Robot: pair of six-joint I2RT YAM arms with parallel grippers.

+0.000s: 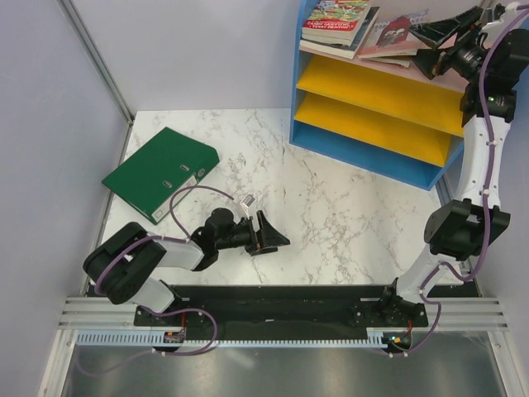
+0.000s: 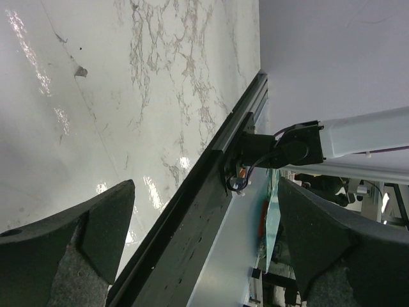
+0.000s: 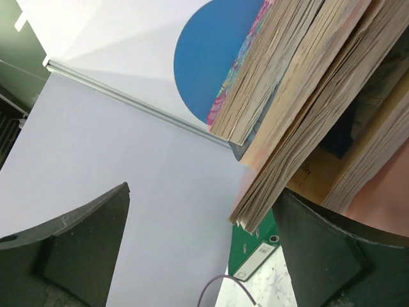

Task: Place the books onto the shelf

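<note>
Books (image 1: 357, 30) atop shelf (image 1: 372, 93), just beside gaping right claw (image 1: 418, 47)

Books (image 1: 347, 29) flat on the pink top of the shelf (image 1: 372, 159).
Two loose piles just left of the right end effector (image 1: 426, 45): red illustrated book (image 1: 335, 18) topmost on a dark one farther off, pink-red book (image 1: 395, 37) nearest the fingertips, page edges fanned. Slanted unit, blue sides and base, two yellow boards (image 1: 372, 87) lower down.
</note>
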